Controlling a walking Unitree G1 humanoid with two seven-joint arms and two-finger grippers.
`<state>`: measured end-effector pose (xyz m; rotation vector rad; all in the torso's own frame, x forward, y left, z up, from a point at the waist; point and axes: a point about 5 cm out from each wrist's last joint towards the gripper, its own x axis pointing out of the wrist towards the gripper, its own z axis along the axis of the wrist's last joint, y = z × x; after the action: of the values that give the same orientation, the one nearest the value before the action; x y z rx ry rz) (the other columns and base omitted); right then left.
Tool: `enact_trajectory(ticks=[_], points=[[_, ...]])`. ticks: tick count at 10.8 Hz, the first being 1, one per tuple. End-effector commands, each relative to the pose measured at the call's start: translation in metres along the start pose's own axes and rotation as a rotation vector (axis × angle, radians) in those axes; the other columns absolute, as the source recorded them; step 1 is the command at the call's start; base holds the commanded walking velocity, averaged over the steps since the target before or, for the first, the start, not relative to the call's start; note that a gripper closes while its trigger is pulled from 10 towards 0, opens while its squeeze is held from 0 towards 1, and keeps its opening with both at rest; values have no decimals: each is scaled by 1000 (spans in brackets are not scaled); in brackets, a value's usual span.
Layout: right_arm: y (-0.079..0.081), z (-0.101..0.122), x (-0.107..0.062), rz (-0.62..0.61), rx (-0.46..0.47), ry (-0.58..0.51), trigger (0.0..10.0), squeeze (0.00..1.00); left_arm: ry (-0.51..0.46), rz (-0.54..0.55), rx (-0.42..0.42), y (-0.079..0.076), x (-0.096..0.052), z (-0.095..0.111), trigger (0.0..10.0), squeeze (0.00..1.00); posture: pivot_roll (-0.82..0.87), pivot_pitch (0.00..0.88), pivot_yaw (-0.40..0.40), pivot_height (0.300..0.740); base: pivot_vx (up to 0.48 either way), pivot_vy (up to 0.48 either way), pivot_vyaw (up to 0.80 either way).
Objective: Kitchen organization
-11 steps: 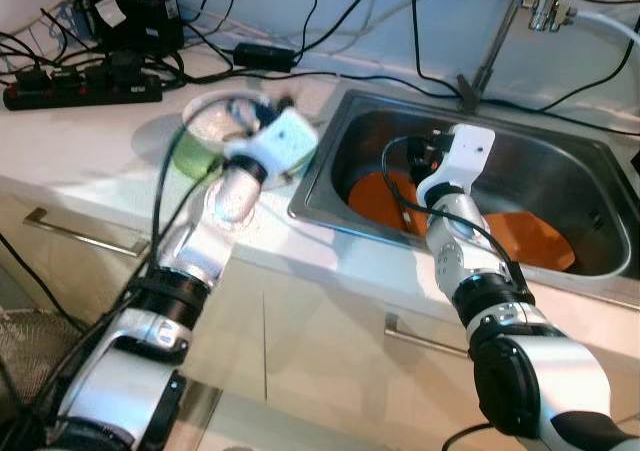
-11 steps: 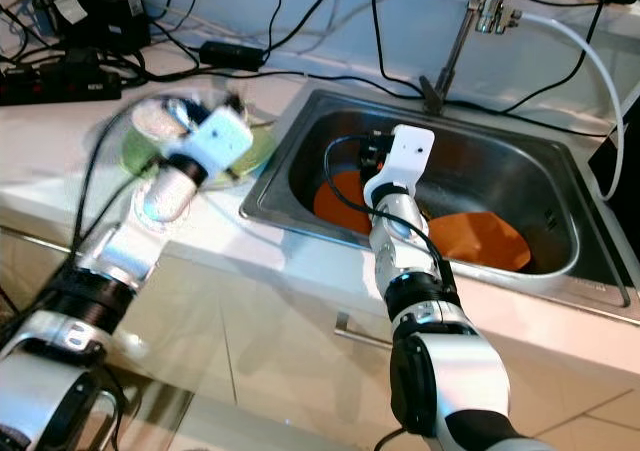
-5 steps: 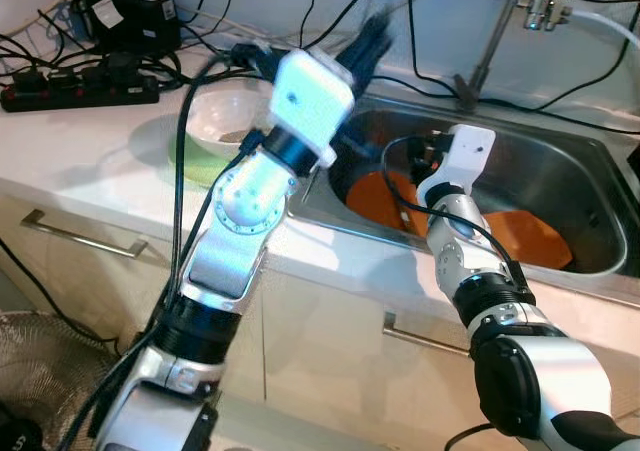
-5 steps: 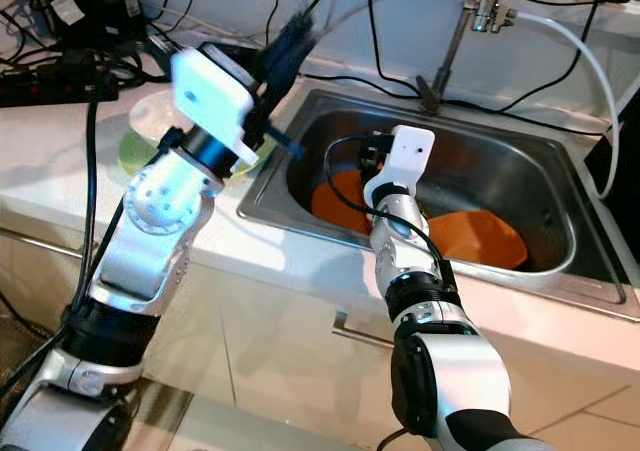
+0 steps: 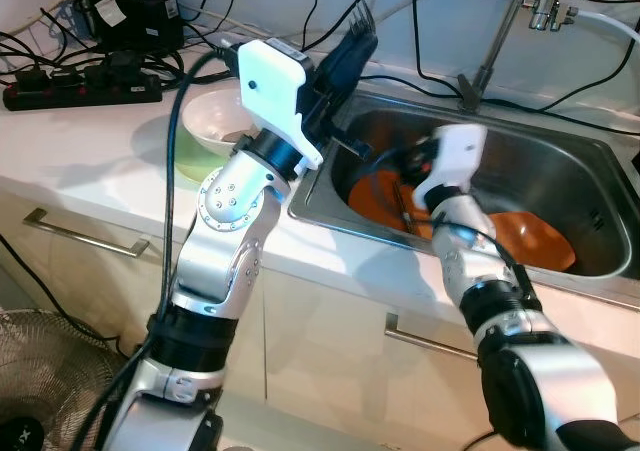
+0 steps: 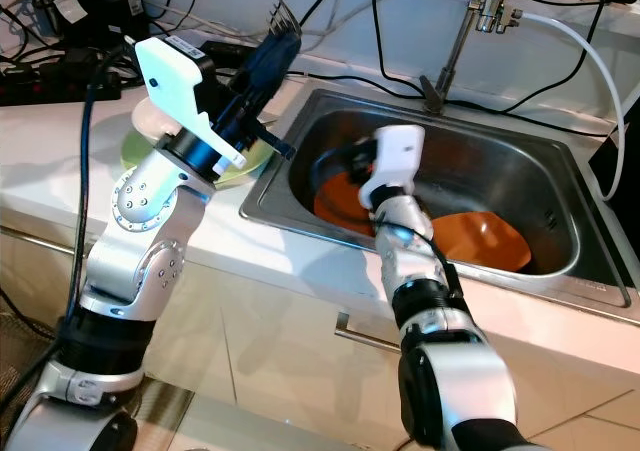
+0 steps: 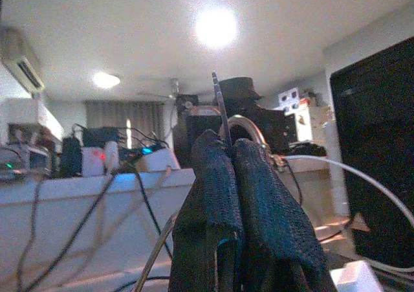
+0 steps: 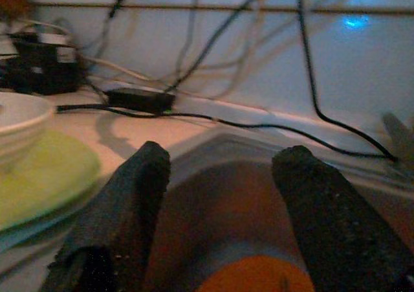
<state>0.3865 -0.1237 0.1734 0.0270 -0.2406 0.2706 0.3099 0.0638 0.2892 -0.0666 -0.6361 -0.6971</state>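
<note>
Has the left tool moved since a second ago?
Yes. The left tool, shut on a fork, rose from over the bowl toward the sink.

No writing can be read anywhere — the white sticker on the black power adapter (image 5: 108, 11) at the counter's back is too small and blurred to make out.

Bowl (image 5: 222, 119) on counter (image 5: 80, 151) left of sink (image 5: 560, 171)

white counter (image 5: 90, 141), steel sink (image 5: 590, 161), cabinet drawers (image 5: 330, 321)
</note>
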Motion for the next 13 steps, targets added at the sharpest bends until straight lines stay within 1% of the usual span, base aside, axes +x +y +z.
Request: enact_trajectory(ticks=[1,2,3,4,7,8,11,13], points=[[3,7,-2,82,-10,-58,10000,1000,-19,-17,-54,-2,-2,4,10000,0,246,14,-77,740,0,0,0],[4,7,-2,99,-9,-64,10000,1000,-17,-18,-65,-1,-3,4,10000,0,246,14,-77,740,0,0,0],[10,13,-4,160,11,-108,10000,1000,-16,-46,-91,-3,-3,6,10000,0,245,7,-76,740,0,0,0],[12,17,-4,181,23,-136,10000,1000,-8,-64,-105,-6,-4,6,10000,0,244,6,-73,740,0,0,0],[14,27,-2,184,42,-179,10000,1000,23,-90,-171,-10,-5,0,10000,0,239,2,-69,740,0,0,0],[13,30,-2,169,39,-190,10000,0,41,-97,-180,-10,-6,-3,10000,0,238,2,-68,740,0,0,0],[14,40,1,157,83,-228,10000,0,78,-108,-209,-12,-10,-11,10000,0,235,12,-63,740,0,0,0],[13,44,1,153,111,-245,10000,0,85,-108,-226,-13,-10,-13,10000,0,234,16,-60,740,0,0,0]])
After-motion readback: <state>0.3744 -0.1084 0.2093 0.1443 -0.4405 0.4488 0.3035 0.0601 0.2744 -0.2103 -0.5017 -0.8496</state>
